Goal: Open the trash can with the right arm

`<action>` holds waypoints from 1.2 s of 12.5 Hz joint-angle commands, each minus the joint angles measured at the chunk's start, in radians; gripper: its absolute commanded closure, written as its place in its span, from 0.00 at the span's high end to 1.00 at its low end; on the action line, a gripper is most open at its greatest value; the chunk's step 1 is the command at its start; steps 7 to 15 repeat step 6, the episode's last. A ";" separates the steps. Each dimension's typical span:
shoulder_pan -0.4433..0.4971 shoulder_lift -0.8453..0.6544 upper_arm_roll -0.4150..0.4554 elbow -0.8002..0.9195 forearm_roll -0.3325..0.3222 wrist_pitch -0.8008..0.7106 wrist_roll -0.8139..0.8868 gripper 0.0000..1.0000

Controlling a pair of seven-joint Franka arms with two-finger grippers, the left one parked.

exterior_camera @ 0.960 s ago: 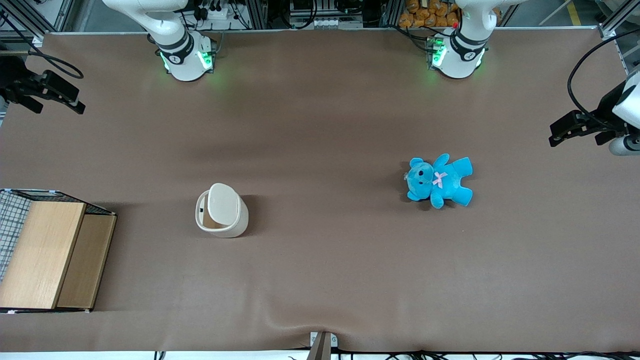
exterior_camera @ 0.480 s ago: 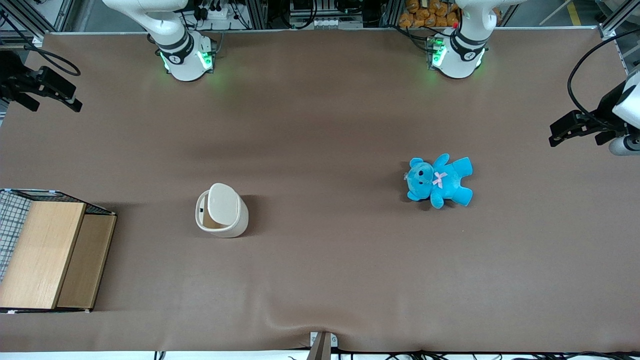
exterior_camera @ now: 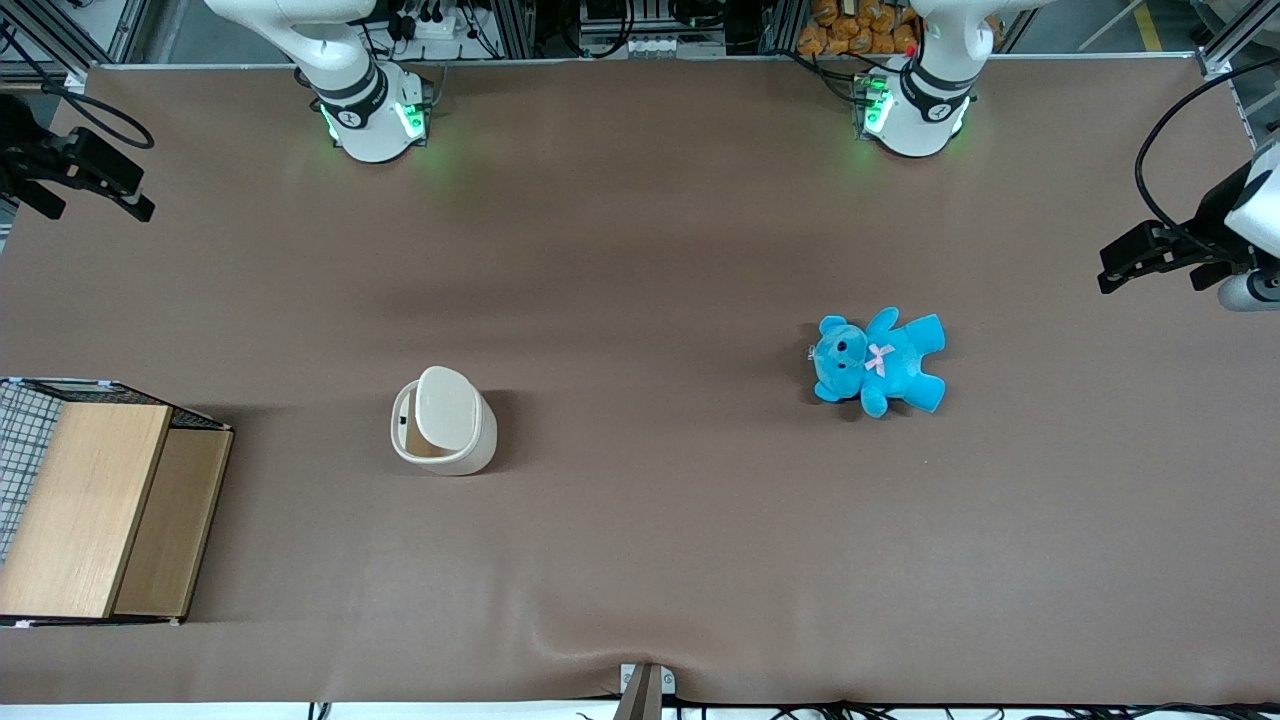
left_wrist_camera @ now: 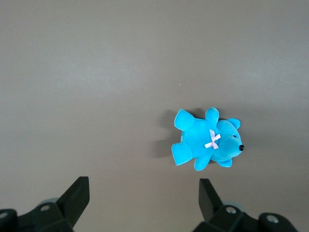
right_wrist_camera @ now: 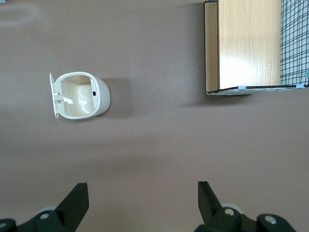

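The cream-white trash can (exterior_camera: 443, 420) stands on the brown table, nearer to the front camera than the right arm's base. Its lid (exterior_camera: 447, 403) is raised on its hinge, and the opening shows beside it. In the right wrist view the trash can (right_wrist_camera: 79, 95) shows a bare inside, with the lid (right_wrist_camera: 52, 94) standing on edge. My right gripper (exterior_camera: 90, 195) hangs high over the working arm's end of the table, well apart from the can. Its fingers are spread wide with nothing between them, as the right wrist view (right_wrist_camera: 143, 195) shows.
A wooden box with wire mesh (exterior_camera: 95, 510) sits at the working arm's end of the table, nearer the front camera than the can; it also shows in the right wrist view (right_wrist_camera: 248, 46). A blue teddy (exterior_camera: 880, 360) lies toward the parked arm's end.
My right gripper has drifted a little farther from the front camera and toward the table's end. The trash can and its raised lid have not moved.
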 commanded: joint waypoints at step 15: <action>-0.007 0.006 0.004 0.033 -0.015 -0.013 0.003 1.00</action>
